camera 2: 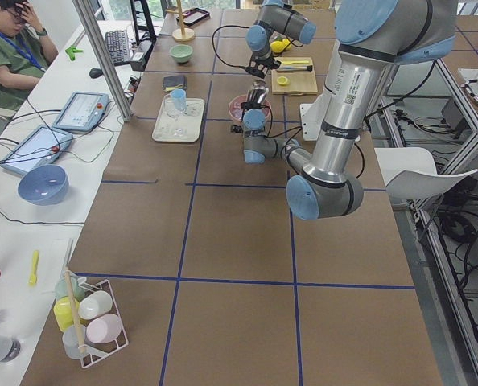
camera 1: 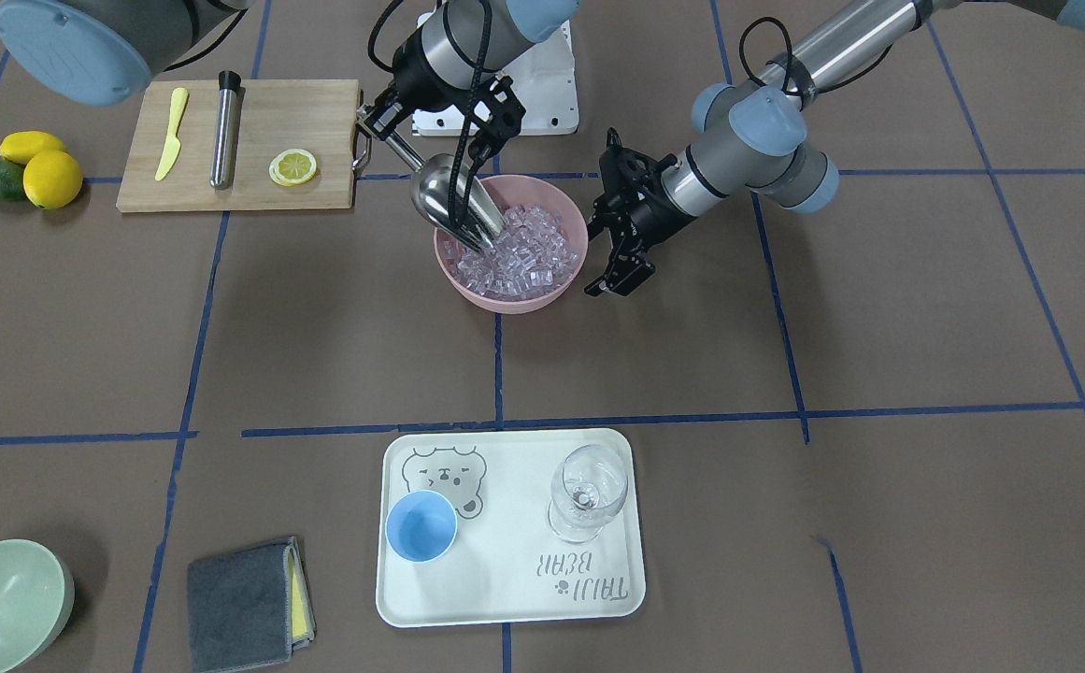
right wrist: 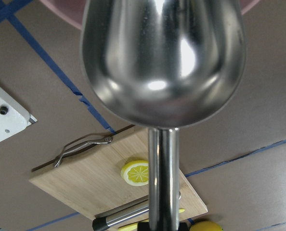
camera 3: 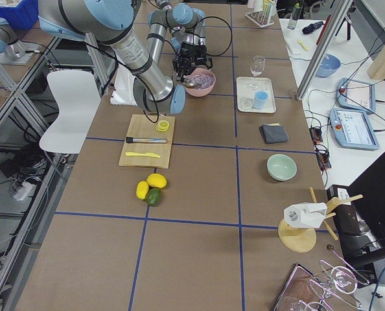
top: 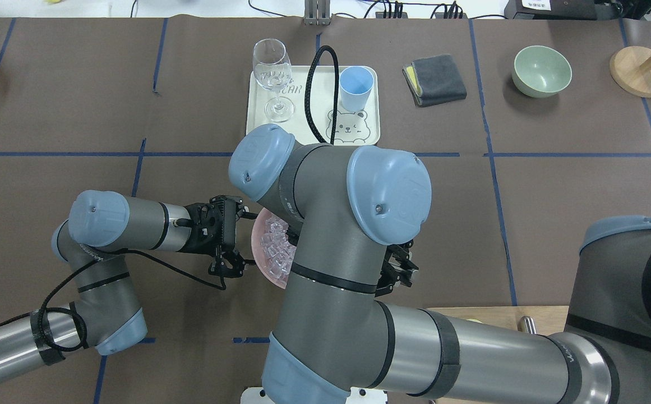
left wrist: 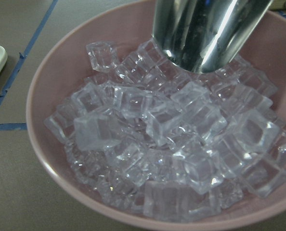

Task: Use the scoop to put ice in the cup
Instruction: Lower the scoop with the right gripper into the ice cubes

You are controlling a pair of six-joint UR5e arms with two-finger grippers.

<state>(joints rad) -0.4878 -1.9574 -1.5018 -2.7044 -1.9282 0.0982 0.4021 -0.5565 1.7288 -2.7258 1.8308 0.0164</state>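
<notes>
My right gripper [camera 1: 378, 126] is shut on the handle of the shiny steel scoop [camera 1: 453, 201]. The scoop slants down with its tip just over the ice [camera 1: 528, 257], a heap of clear cubes in a pink bowl [camera 1: 505, 301]. The left wrist view shows the scoop [left wrist: 205, 33] just over the ice [left wrist: 172, 139] at the far side of the bowl. Just beside the bowl, on the side away from the cutting board, my left gripper [camera 1: 601, 224] is open and holds nothing. The light-blue cup [camera 1: 421, 525] stands upright on a white tray [camera 1: 505, 598], well away from the bowl.
A clear wine glass [camera 1: 587, 491] shares the tray. A wooden cutting board [camera 1: 252, 178] by the bowl carries a yellow knife, a steel cylinder and a lemon slice. A grey cloth [camera 1: 248, 603] and a pale green bowl [camera 1: 0, 603] lie beyond the tray.
</notes>
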